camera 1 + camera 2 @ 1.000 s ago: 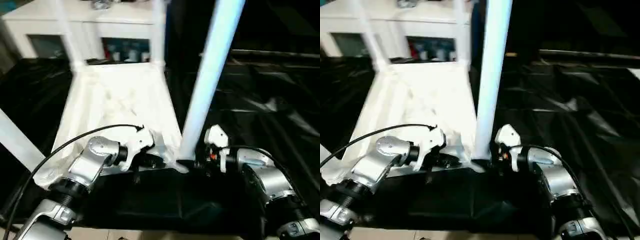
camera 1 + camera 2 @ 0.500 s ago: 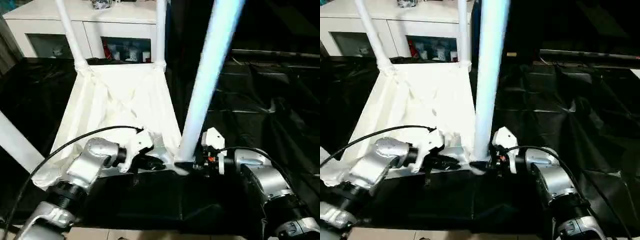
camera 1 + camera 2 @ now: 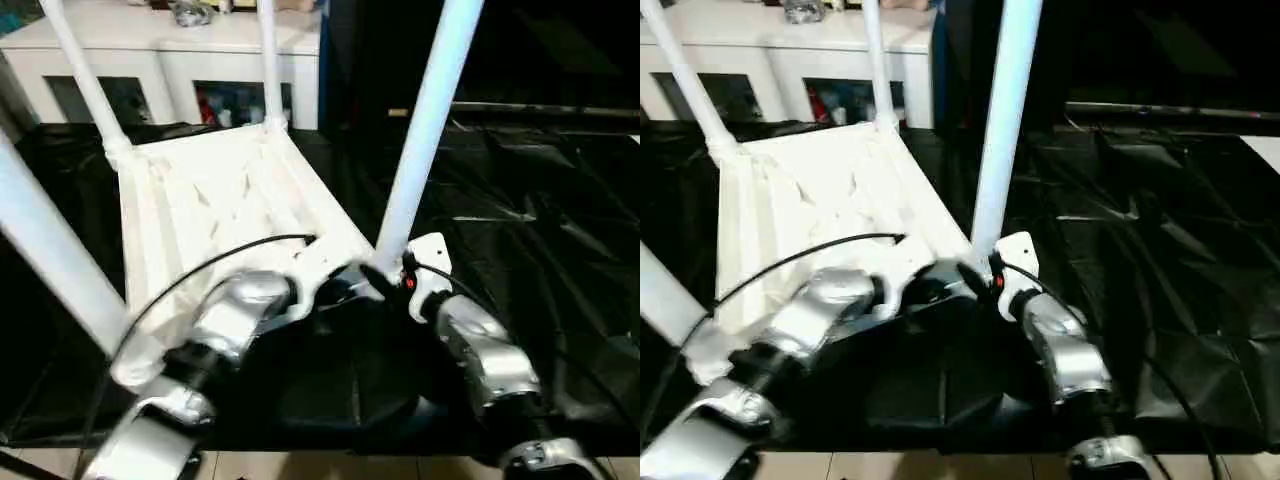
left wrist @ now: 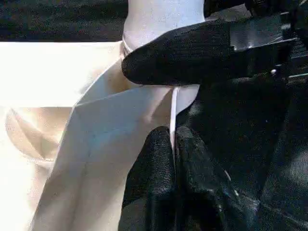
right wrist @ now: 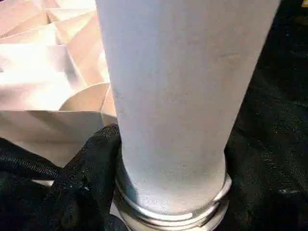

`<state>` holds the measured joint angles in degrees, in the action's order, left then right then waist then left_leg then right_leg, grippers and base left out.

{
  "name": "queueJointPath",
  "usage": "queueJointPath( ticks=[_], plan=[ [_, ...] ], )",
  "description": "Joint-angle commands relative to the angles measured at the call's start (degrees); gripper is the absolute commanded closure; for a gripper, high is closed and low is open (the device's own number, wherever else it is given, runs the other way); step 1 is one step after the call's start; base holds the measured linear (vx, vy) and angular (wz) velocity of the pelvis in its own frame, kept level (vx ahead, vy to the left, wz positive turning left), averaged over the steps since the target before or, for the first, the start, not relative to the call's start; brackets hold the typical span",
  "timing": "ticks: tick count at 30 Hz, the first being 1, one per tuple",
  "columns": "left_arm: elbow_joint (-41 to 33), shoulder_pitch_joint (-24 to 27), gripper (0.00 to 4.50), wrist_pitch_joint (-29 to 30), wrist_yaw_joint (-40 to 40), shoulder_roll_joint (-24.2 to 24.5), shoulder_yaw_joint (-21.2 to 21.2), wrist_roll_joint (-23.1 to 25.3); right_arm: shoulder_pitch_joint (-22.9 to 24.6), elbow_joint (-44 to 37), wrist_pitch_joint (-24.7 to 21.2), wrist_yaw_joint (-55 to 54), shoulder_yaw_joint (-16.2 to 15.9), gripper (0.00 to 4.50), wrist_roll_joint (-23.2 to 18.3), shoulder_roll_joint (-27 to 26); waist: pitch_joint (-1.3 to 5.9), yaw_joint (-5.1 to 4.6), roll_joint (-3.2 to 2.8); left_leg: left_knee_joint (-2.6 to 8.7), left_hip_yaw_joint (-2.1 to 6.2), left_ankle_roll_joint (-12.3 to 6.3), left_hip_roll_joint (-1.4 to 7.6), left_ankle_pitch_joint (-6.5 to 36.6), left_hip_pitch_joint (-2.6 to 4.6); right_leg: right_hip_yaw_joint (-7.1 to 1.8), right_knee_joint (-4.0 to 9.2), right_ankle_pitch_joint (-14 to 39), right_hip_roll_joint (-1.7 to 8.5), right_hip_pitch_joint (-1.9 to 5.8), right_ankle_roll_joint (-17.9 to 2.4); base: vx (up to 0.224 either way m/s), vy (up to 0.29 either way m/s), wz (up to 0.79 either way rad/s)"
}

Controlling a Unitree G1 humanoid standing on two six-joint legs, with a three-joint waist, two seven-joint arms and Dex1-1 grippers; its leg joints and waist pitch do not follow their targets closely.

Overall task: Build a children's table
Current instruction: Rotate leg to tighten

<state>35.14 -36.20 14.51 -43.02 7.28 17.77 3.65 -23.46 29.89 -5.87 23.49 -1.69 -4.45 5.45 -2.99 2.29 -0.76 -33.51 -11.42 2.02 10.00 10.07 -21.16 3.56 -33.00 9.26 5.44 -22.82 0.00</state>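
Observation:
The white tabletop (image 3: pixel 200 200) lies upside down on the black drape, ribs facing up. Two legs (image 3: pixel 85 85) (image 3: pixel 268 60) stand at its far corners and a third (image 3: pixel 55 250) at the near left. At the near right corner the fourth leg (image 3: pixel 425 130) rises, leaning right. My right gripper (image 3: pixel 385 272) is shut around that leg's base (image 5: pixel 178 96), one black finger (image 4: pixel 183 57) wrapping it. Beside it, my left gripper (image 4: pixel 172 137) is shut, pinching the tabletop's thin rim (image 4: pixel 172 103).
A white cabinet (image 3: pixel 170 60) with glass doors stands behind the work table. Wrinkled black drape (image 3: pixel 540 200) spreads to the right of the tabletop. The table's front edge and a strip of floor (image 3: pixel 300 470) lie just below my forearms.
The tabletop has turned: its far legs swung left and the held corner moved away from me. Both arms reached forward with it. My right gripper's fingers closed in on the leg's base.

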Motion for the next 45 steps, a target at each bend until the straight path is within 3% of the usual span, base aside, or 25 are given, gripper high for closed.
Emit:
queueJointPath(
  ticks=[1,2,3,10,11,12,14,17,23,32,36,45],
  plan=[
    [1.73,-0.12,4.50,-1.70,3.96,-1.05,-1.72,-0.78,0.73,0.14,0.21,1.27,-2.21,1.78,0.12,-1.60,3.31,0.03,0.59,4.61,2.01,-0.31,2.76,21.58,0.96,-1.88,5.26,28.27,3.23,1.35,-7.33,0.000,0.000,0.00],
    [1.78,0.11,4.50,-2.28,3.13,-0.64,-1.53,-0.64,0.24,0.49,0.66,1.47,-1.63,1.78,-0.46,-1.62,3.35,0.06,0.62,4.59,1.93,-0.45,2.77,21.43,0.97,-1.95,5.22,27.50,3.26,1.33,-7.70,0.000,0.000,0.00],
    [1.92,0.12,4.50,-2.42,3.22,-0.60,-1.63,-0.60,0.15,0.46,0.72,1.24,-1.57,1.22,-0.42,-1.53,3.32,0.08,0.62,4.58,1.88,-0.59,2.74,21.23,0.93,-1.98,5.18,27.11,3.26,1.36,-7.94,0.000,0.000,0.00],
    [0.39,1.64,4.50,-4.61,-3.33,1.93,-0.96,-1.68,-0.64,-0.46,1.41,8.92,-2.59,0.66,-1.42,2.04,3.28,0.20,0.65,4.60,1.82,-1.23,2.79,20.50,0.77,-1.99,5.17,27.21,3.35,1.60,-8.04,0.000,0.000,0.00],
    [-1.48,2.79,4.50,-6.38,-8.08,3.24,0.00,-2.57,-0.39,-0.89,2.28,13.09,-3.92,0.66,-0.91,4.29,3.34,0.40,0.90,4.55,1.89,-1.42,2.82,19.81,0.74,-1.96,5.11,27.02,3.48,1.77,-8.10,0.000,0.000,0.00],
    [-1.48,2.79,4.50,-6.38,-8.08,3.24,0.00,-2.57,-0.39,-0.89,2.28,13.09,-3.92,0.66,-0.91,4.29,3.30,0.21,0.84,4.60,1.83,-1.76,2.88,19.28,0.48,-2.04,4.94,26.38,3.47,1.83,-8.43,0.000,0.000,0.00],
    [-4.64,4.38,4.50,-4.99,-13.34,4.78,0.41,-4.56,0.09,-1.70,3.77,19.70,-5.34,0.66,-1.23,7.36,3.42,0.35,0.74,4.48,1.78,-1.86,3.01,19.11,0.71,-2.11,4.81,25.52,3.59,1.74,-9.14,0.000,0.000,0.00],
    [-5.70,4.91,4.50,-4.91,-15.17,5.86,1.00,-4.71,0.48,-2.63,3.95,23.27,-5.54,0.66,-2.33,8.72,3.41,0.52,0.61,4.45,1.54,-2.34,3.13,18.17,0.89,-2.27,4.60,23.23,3.36,1.59,-10.37,0.000,0.000,0.00],
    [-9.01,7.24,4.50,-3.20,-22.92,10.53,1.85,-6.17,2.16,-5.33,5.38,36.27,-7.21,0.66,-4.66,15.13,3.60,1.31,0.45,4.50,1.44,-2.70,3.38,16.12,0.76,-2.28,3.60,17.04,3.18,2.12,-12.47,0.000,0.000,0.00],
    [-12.03,8.77,4.50,-1.25,-26.35,12.76,1.61,-7.50,2.35,-5.54,5.11,41.38,-7.81,0.66,-6.00,16.70,3.82,1.47,0.57,4.09,1.21,-3.99,3.33,12.68,0.66,-2.23,2.96,12.87,3.14,2.31,-14.48,0.000,0.000,0.00],
    [-12.66,9.01,4.50,-0.82,-26.31,12.87,1.60,-7.72,2.26,-5.34,5.21,41.59,-7.86,1.05,-6.22,16.35,3.71,1.43,0.62,4.16,1.25,-3.58,3.33,13.42,0.67,-2.25,3.18,14.89,3.22,2.32,-13.93,0.000,0.000,0.00],
    [-13.33,9.31,4.50,-0.25,-25.87,12.60,1.74,-7.51,2.63,-5.55,5.34,42.01,-7.91,1.74,-5.99,16.27,3.81,1.40,0.72,4.04,1.25,-3.86,3.27,12.45,0.64,-2.22,3.03,14.00,3.15,2.41,-13.91,0.000,0.000,0.00]
  ],
)
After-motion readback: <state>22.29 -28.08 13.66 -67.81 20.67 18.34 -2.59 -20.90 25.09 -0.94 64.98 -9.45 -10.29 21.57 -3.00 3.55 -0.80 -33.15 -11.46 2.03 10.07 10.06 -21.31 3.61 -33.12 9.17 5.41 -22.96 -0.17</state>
